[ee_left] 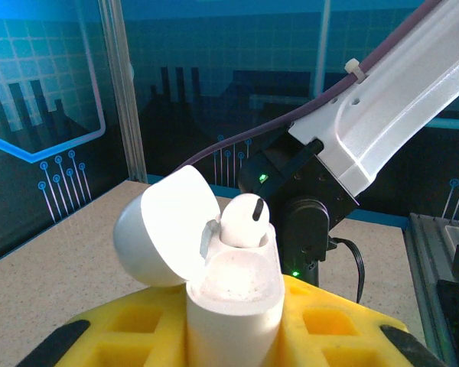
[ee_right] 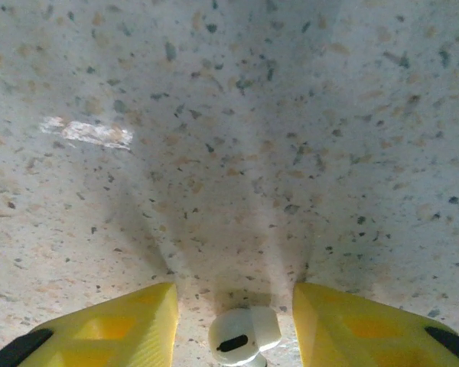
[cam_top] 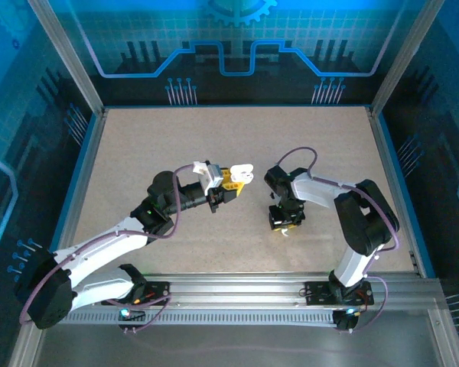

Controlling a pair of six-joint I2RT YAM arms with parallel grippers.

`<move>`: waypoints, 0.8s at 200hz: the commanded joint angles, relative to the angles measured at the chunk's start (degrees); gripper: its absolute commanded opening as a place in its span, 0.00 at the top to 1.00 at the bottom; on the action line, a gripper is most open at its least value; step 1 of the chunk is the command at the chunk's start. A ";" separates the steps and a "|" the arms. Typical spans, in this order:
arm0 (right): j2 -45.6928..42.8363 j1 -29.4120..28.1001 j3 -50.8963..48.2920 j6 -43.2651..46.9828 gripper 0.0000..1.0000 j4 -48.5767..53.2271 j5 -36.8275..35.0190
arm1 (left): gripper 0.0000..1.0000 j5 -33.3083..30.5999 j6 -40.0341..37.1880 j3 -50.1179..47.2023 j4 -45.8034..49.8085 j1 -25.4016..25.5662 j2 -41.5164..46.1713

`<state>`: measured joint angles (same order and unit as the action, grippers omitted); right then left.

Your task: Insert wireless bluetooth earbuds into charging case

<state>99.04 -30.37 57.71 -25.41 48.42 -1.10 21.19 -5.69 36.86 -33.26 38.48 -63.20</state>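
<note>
Left pincer (ee_left: 237, 325) first: its yellow plastic fingers (ee_left: 130, 325) were pressed in on a white, rounded plastic charging case (ee_left: 233, 298). It held the case clear of the speckled beige desk (cam_top: 138, 145), over the middle and a little toward the left edge. The case's domed lid (ee_left: 164, 229) was swung open to one side. One small white pebble-like earbud with a dark slot (ee_left: 243, 220) sat in the case's mouth, its head standing proud of the rim. Behind it, from that wrist's camera, I could see the right arm's white link (ee_left: 398, 115) and a black joint with green lights (ee_left: 279, 180).

The right pincer (ee_right: 233, 294) pointed down at the desk, right of centre and nearer the near edge than the far one, well apart from the held case. Its yellow fingers were spread, one on each side of a second white earbud (ee_right: 243, 336), which lay on the desk between them. A gap showed on either side of it, so neither finger touched it as far as I could see. From overhead this second earbud (cam_top: 285, 232) was a tiny white speck just below the pincer's black body.
</note>
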 commanded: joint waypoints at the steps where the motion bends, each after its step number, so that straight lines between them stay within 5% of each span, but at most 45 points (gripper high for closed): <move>1: 1.22 -0.87 0.51 -0.16 0.56 2.19 1.27 | 0.73 -1.03 0.75 0.49 -0.32 0.51 1.21; 160: -0.04 -1.04 -1.03 -2.18 0.70 3.71 1.07 | 0.73 -0.80 0.99 1.41 0.16 0.53 0.21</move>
<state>99.02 -30.44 57.58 -26.24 49.47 -1.10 20.78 -4.86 36.86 -33.19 38.48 -63.20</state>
